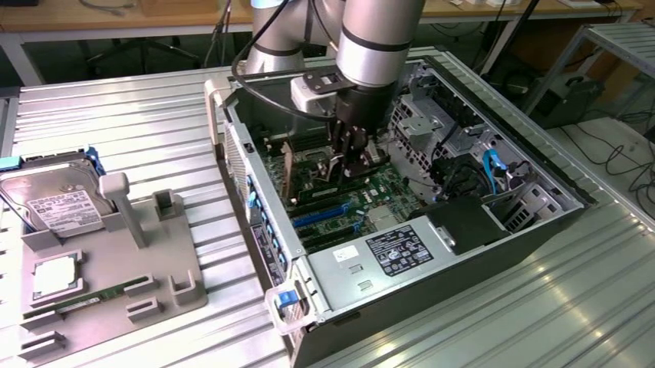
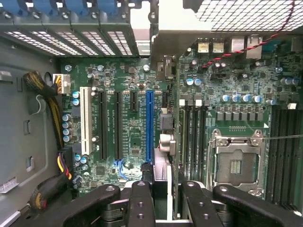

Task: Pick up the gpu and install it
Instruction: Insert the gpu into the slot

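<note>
While your black gripper (image 2: pixel 165 191) hangs inside the open black computer case (image 1: pixel 532 230), its fingers squeeze the thin green gpu card (image 2: pixel 169 142) on edge over the green board (image 2: pixel 132 142), just beside the long blue slot (image 2: pixel 149 125). A silver hard drive (image 1: pixel 57 203) lies near the table edge at the exterior view's left.

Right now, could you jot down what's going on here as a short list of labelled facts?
Place: open computer case on a metal table
Gripper: inside the case, above the motherboard
Held item: the gpu, seen edge-on between the fingers
Nearby: blue slot, empty processor socket
Beside the case: hard drive on a grey holder
</note>
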You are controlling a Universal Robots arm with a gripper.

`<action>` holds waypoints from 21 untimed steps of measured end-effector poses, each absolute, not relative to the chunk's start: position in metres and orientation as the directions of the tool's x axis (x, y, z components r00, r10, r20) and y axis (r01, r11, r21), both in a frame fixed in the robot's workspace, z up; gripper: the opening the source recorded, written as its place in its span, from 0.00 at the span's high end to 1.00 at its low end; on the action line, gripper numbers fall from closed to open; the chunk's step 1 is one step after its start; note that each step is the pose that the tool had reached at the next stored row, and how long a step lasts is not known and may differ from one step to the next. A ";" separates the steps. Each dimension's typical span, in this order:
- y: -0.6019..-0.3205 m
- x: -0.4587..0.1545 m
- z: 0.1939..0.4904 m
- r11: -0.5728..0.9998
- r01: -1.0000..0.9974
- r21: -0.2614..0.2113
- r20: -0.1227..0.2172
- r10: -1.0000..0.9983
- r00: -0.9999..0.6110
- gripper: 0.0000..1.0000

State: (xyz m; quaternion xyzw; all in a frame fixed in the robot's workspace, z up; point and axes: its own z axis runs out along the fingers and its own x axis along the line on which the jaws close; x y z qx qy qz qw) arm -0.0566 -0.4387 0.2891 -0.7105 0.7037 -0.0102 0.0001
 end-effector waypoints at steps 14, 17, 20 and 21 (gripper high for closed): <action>-0.456 -0.064 0.280 -0.009 -1.000 -0.015 -0.019 -1.000 0.009 0.72; -0.454 -0.079 0.251 -0.009 -1.000 -0.027 0.009 -1.000 0.009 0.72; -0.449 -0.084 0.240 -0.009 -0.999 -0.038 0.010 -1.000 0.009 0.72; -0.446 -0.085 0.245 -0.009 -0.999 -0.038 0.007 -1.000 0.008 0.72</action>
